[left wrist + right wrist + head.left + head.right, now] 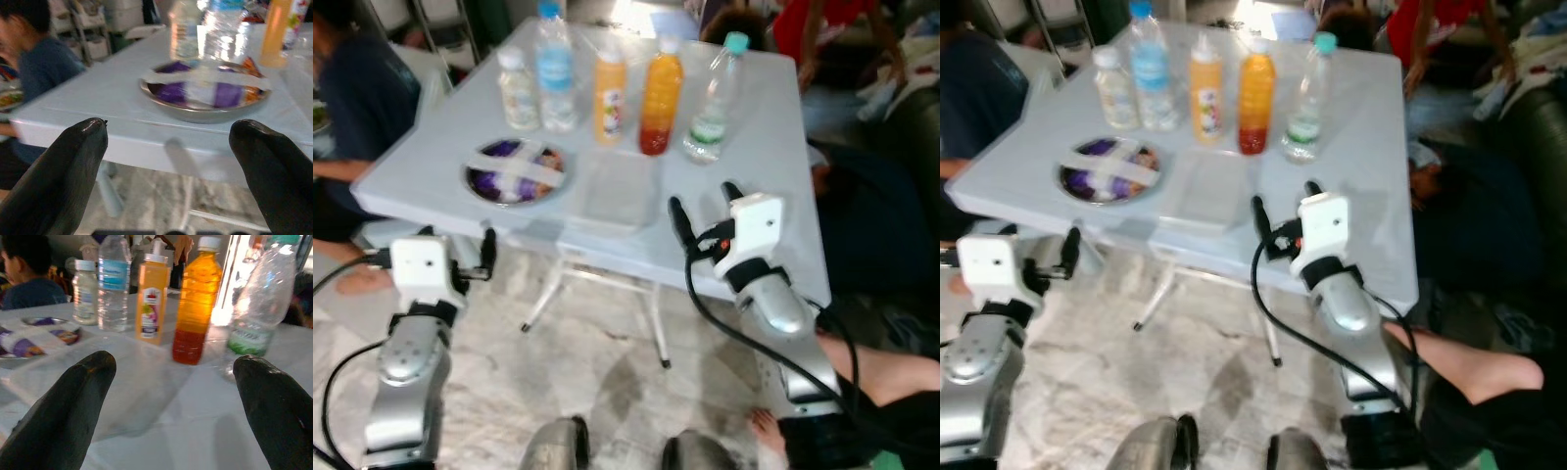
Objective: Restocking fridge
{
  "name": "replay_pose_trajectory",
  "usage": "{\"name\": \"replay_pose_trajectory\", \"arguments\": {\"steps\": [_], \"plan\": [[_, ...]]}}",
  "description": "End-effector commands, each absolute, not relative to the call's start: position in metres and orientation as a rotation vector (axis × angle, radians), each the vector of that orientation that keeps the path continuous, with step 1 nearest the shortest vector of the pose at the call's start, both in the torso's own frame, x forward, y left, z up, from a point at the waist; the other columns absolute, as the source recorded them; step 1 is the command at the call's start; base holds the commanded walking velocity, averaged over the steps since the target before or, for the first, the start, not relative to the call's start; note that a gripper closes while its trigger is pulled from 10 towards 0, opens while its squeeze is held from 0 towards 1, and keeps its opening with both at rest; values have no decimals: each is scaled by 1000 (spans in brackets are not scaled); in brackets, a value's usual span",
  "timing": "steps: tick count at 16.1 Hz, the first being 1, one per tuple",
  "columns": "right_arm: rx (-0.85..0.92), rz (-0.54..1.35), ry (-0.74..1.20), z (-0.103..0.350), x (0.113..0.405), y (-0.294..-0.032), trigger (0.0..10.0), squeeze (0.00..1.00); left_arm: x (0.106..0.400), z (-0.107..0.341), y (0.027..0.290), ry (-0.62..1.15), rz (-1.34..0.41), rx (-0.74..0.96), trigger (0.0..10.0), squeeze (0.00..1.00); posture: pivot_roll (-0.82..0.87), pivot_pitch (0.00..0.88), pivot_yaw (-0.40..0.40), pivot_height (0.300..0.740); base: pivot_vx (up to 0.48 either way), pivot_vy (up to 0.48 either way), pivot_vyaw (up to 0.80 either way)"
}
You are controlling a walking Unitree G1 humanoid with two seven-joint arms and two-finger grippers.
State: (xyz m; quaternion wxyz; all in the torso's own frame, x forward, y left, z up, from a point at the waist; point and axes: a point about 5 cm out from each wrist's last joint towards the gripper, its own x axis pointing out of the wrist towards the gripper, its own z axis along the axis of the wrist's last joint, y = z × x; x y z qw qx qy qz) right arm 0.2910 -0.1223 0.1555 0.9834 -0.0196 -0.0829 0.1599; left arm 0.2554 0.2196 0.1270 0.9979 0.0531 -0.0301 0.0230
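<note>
Five bottles point(607, 96) stand upright (caps up) in a row; right claw point(703, 209) and left claw point(168, 161) gape wide.

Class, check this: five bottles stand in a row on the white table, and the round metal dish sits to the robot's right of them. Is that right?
Not quite. The five bottles do stand in a row on the white table, but the round metal dish sits in front of them towards the robot's left, as the left eye view shows.

Bright backlight glares behind bottles point(195, 298); wrist views blurred.
</note>
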Motion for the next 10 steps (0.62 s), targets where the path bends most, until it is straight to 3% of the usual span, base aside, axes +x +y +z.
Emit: {"name": "replay_pose_trajectory", "arguments": {"steps": [1,4,10], "plan": [[-36,308,-160,156,292,-129,10000,0,253,126,218,-52,36,100,10000,0,19,150,-1,740,0,450,0],[-20,300,-161,158,294,-130,10000,0,249,125,218,-36,38,105,10000,0,25,152,4,740,0,356,0],[99,199,-91,153,307,-139,10000,0,249,141,206,-46,-115,167,10000,0,33,168,-10,740,0,0,0]]}}
